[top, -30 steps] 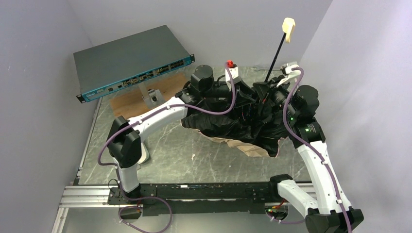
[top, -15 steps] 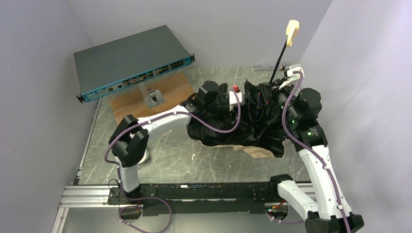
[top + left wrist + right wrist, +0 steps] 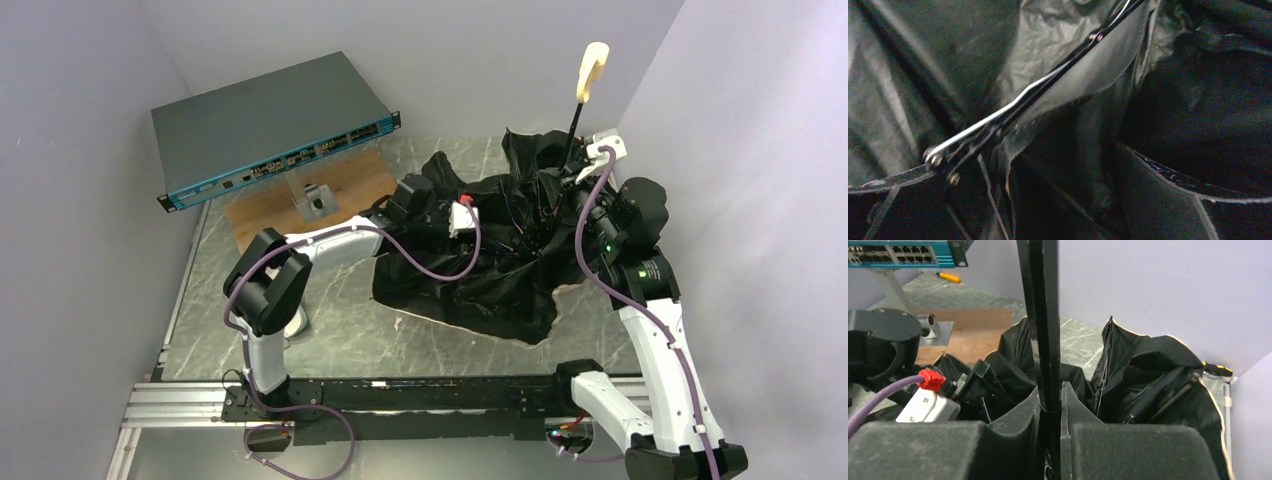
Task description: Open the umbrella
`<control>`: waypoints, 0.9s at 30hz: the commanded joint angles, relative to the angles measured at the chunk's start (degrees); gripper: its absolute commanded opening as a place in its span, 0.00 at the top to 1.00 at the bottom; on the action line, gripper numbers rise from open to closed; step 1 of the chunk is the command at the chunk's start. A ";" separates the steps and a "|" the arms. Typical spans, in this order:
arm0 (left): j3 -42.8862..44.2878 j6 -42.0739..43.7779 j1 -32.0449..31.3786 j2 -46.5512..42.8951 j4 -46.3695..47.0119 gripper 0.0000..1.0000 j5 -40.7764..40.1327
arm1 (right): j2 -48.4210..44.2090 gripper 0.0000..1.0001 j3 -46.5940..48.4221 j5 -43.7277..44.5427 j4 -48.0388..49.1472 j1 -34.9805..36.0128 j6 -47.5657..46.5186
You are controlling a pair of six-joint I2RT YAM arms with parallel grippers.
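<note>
Now clamped tight with the right gripper (image 3: 1050, 402) on the thin black shaft (image 3: 1040, 315) of the umbrella (image 3: 470, 280), fingers pressed in from both sides. Up and away from those fingers, the long shaft, with the cream handle (image 3: 592, 70) at the very top. Low around that gripper and out to its left, a big crumpled heap of umbrella cloth, black side up, lying on the table (image 3: 330, 325). Along its right side, a thin pale edge (image 3: 1215, 415). Very little room to the right of that gripper, close by the grey wall (image 3: 740, 200).

Spread wide apart on the left gripper (image 3: 1023, 160), fingers (image 3: 1158, 200) holding nothing, deep among the black folds. Just ahead of them, one shiny thin rib (image 3: 1018, 102), slanting across. Behind and left of this gripper, plenty of bare table. Farther left, a flat box with a blue front (image 3: 270, 120) and a wooden board (image 3: 350, 185).
</note>
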 commanded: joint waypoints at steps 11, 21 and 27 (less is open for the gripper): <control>5.37 -4.32 4.00 -9.10 1.21 0.00 8.30 | -6.13 1.00 -5.58 -2.84 5.76 -0.77 -4.06; 16.43 -26.64 1.92 -9.69 11.96 0.29 19.08 | -1.52 1.00 -2.26 -6.15 9.68 -0.75 6.83; 20.37 -39.37 0.55 -6.11 20.74 0.42 17.95 | 0.43 1.00 -0.14 -11.26 10.38 -0.74 10.19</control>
